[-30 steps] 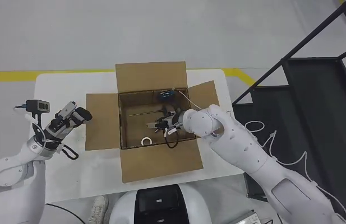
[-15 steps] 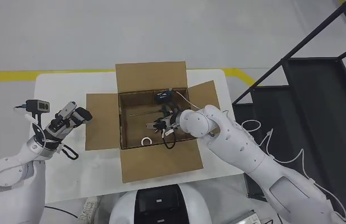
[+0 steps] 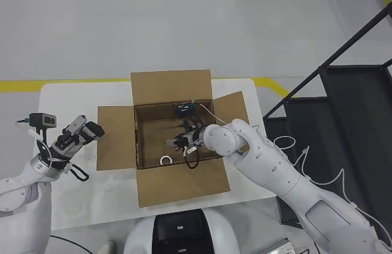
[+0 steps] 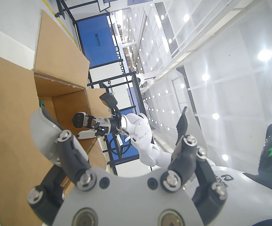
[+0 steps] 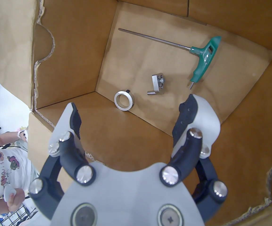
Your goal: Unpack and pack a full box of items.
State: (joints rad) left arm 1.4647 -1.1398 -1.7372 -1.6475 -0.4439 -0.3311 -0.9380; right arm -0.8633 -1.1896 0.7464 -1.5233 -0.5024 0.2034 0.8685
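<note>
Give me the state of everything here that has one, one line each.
cardboard box, upright, four flaps folded out
T-handle hex key, lying flat on the box floor
metal ring, lying flat on the box floor
metal bracket, lying on the box floor between ring and hex key
right claw, open, empty, down inside the box
left claw, open, empty, off to the box's side

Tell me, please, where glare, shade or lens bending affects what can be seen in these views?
Left wrist view: the ceiling lamps glare brightly, and straight lines bow from the wide lens. Top view: the inside of the box lies in shade, the ring just a pale spot. Right wrist view: the box floor is evenly lit; ring, bracket and hex key read plainly.
</note>
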